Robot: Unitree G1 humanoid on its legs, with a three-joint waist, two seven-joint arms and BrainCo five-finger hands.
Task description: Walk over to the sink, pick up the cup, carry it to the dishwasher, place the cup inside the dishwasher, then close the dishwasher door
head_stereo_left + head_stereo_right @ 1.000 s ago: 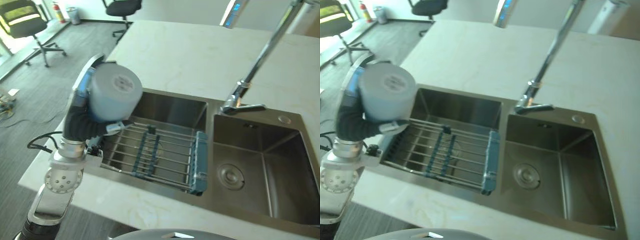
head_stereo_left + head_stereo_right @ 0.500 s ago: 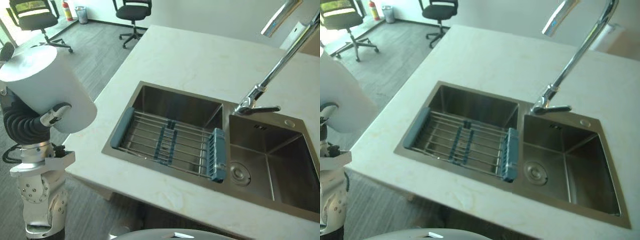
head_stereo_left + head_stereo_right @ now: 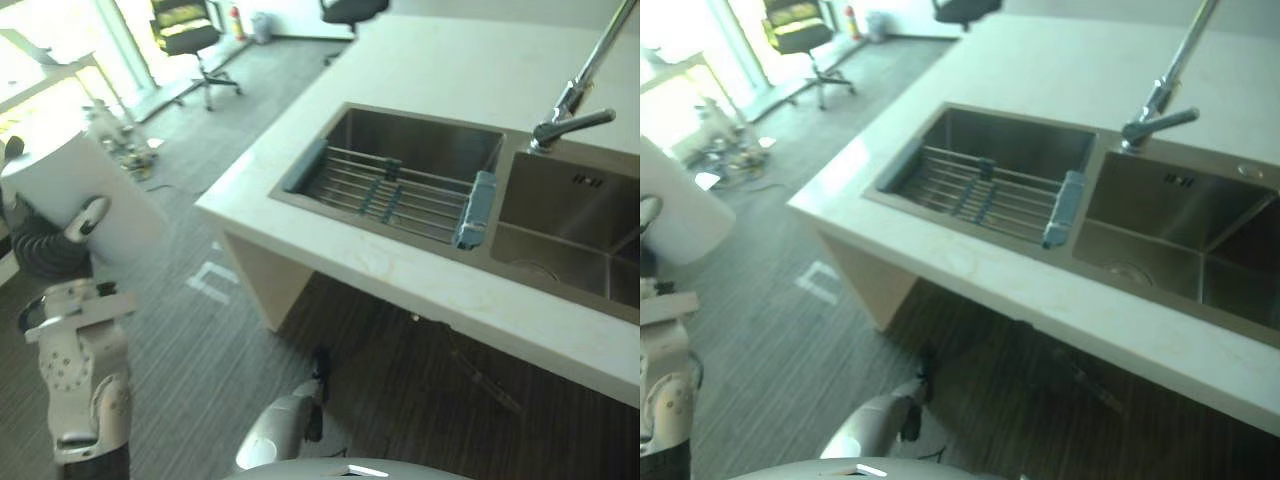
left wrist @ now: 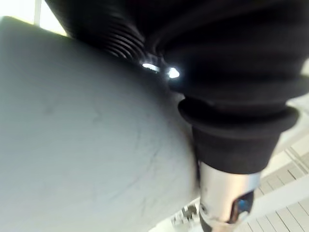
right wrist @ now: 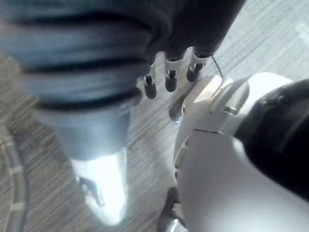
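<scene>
Left eye view looks down on a pale stone counter that ends in a square corner above the floor, with a double stainless sink sunk into it. A wire drying rack with blue end pieces lies across the nearer basin, and a tall chrome faucet rises from the back rim between the two basins, its lever pointing toward the second basin. Grey carpet covers the open room beside the counter, while darker striped flooring runs under the counter's edge; a small white mark sits on the carpet near the counter's corner. Farther off, a black office chair stands by bright windows, with a red fire extinguisher and a small bin against the far wall. The cup is well apart from the sink, held up in the air at the robot's left side above the carpet. It is a broad, plain cylinder, white to pale grey, smooth and faintly scuffed, tilted with its flat end facing up and away. The left hand grips it from below, the thumb curled across its side, and in the left wrist view the cup's pale wall lies right against the hand's dark ribbed cover. In the right wrist view the right hand hangs over the striped floor with its fingers straight and loose, holding nothing.
</scene>
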